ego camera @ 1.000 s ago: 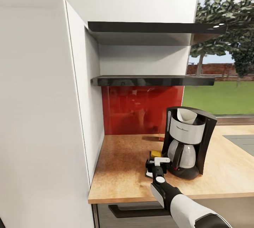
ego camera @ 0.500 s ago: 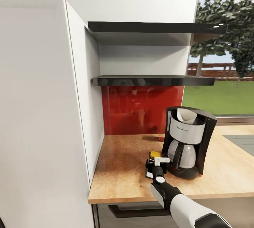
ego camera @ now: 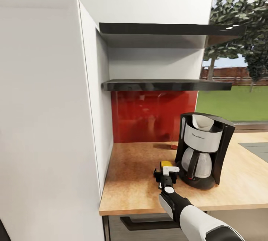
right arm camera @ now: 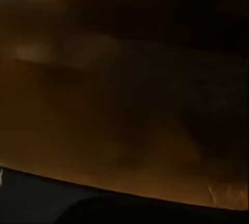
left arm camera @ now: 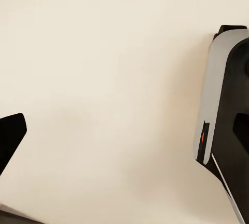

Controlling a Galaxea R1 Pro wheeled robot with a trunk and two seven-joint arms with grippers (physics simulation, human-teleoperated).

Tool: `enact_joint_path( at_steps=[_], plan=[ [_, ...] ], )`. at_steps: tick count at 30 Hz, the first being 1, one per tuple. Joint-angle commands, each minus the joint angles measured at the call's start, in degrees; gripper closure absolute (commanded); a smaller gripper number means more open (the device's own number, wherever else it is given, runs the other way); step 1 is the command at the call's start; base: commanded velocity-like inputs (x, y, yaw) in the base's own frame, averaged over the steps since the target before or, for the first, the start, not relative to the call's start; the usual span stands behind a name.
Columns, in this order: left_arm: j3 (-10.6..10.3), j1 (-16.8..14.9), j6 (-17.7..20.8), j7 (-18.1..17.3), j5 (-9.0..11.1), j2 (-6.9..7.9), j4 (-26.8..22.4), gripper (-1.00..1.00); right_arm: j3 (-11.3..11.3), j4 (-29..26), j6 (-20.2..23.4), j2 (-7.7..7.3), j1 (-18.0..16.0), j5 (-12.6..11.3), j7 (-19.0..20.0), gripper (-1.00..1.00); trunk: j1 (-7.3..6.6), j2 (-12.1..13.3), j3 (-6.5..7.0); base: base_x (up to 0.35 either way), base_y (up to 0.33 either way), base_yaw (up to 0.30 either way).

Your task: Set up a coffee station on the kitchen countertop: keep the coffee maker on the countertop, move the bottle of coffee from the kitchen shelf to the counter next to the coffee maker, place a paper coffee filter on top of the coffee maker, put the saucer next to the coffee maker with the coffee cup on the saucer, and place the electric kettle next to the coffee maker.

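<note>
While your right arm is reaching over the bench (ego camera: 137, 192) edge, its gripper (ego camera: 166, 174) is sitting low on the wood with the jaws open around the bottle (ego camera: 165, 164), whose yellow cap is showing just behind them. The bottle is standing just left of the coffee maker (ego camera: 203, 148), which is carrying the filter (ego camera: 203, 121) in its top. Farther back, the shelf (ego camera: 165, 85) is hanging above the red backsplash (ego camera: 149, 116). Your left jaws: wide open.

I see a speckled matt light-wood worktop (ego camera: 134, 181), glossy black kitchen shelf (ego camera: 167, 84), glossy red glass-like backsplash (ego camera: 149, 116), coffee maker (ego camera: 204, 148) in black plastic with brushed silver basket, white paper coffee filter (ego camera: 203, 121) inside.
</note>
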Motion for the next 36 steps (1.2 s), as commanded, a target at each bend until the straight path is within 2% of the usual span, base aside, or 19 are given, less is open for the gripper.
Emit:
enact_joint_path(
  at_steps=[1, 24, 36],
  plan=[
    [-0.51, 0.07, -0.02, 0.21, 0.50, 0.02, -0.15, -1.00, 0.49, 0.08, -0.26, 0.00, -0.04, -0.61, -0.22, -1.00, 0.02, -0.03, -0.01, 0.000, 0.042, 0.000],
    [-0.57, 0.07, -0.02, 0.21, 0.50, 0.02, -0.13, -1.00, 0.49, 0.08, -0.26, 0.00, -0.04, -0.61, -0.22, -1.00, 0.02, -0.03, -0.01, -0.001, 0.003, 0.000],
    [-0.58, 0.09, -0.02, 0.21, 0.50, 0.02, -0.08, -1.00, 0.49, 0.08, -0.26, 0.00, -0.04, -0.61, -0.22, -1.00, 0.02, -0.03, -0.01, -0.294, 0.000, 0.000]
  ],
)
